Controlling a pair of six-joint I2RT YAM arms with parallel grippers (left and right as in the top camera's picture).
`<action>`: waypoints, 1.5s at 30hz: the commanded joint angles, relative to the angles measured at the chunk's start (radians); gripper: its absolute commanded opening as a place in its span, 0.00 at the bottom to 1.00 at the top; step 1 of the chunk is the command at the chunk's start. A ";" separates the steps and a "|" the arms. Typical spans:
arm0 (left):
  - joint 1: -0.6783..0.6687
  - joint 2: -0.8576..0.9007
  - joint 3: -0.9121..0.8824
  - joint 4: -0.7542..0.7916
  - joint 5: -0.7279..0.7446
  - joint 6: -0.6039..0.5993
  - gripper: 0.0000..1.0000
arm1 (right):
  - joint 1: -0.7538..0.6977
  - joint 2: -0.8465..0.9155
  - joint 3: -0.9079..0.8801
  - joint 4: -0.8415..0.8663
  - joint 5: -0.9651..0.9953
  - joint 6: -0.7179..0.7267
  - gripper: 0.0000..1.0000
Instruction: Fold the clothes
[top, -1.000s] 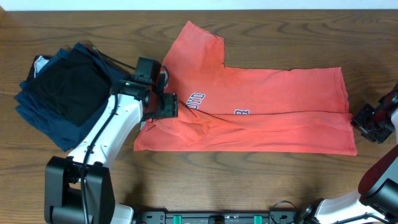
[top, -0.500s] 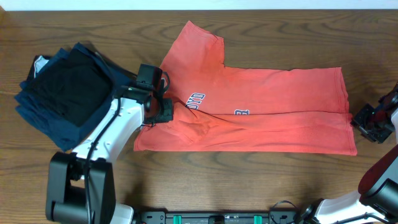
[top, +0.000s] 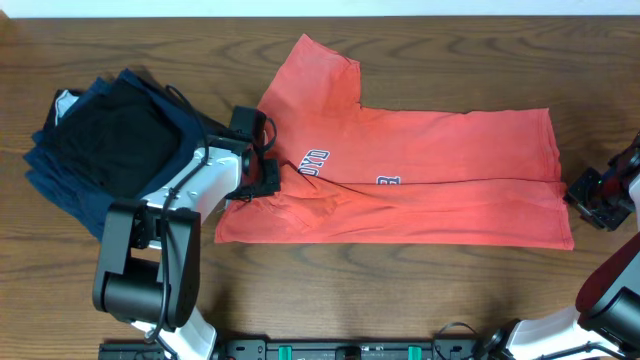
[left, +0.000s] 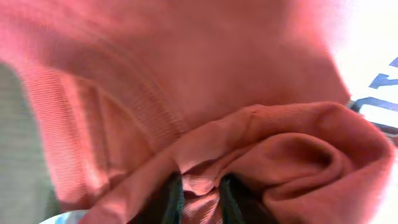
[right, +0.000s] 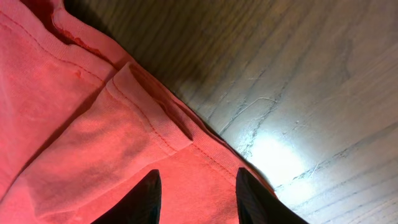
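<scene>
Two end effectors: the left end effector (left: 199, 190) is opening over a bunched fold of the coral T-shirt (top: 430, 170), spread on the bench (top: 400, 290); the right end effector (right: 196, 186) hangs partly open over its edge.

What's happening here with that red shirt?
Two robot arms are folding a coral-red short-sleeved cotton T-shirt, lying partly folded on the wooden table. The left gripper is opening over bunched fabric near the lettering. The right gripper hangs open at the shirt's right edge. At the left sit folded navy-blue garments with a black garment on top.
</scene>
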 joint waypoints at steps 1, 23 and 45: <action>0.045 -0.028 0.004 -0.040 -0.051 -0.025 0.26 | -0.006 -0.016 -0.006 -0.008 0.000 -0.008 0.38; 0.035 -0.028 -0.004 -0.320 -0.011 -0.024 0.34 | -0.010 -0.016 -0.298 0.168 0.018 -0.027 0.08; 0.035 -0.227 0.131 -0.525 0.034 0.059 0.47 | -0.147 -0.379 -0.272 0.068 -0.024 0.100 0.15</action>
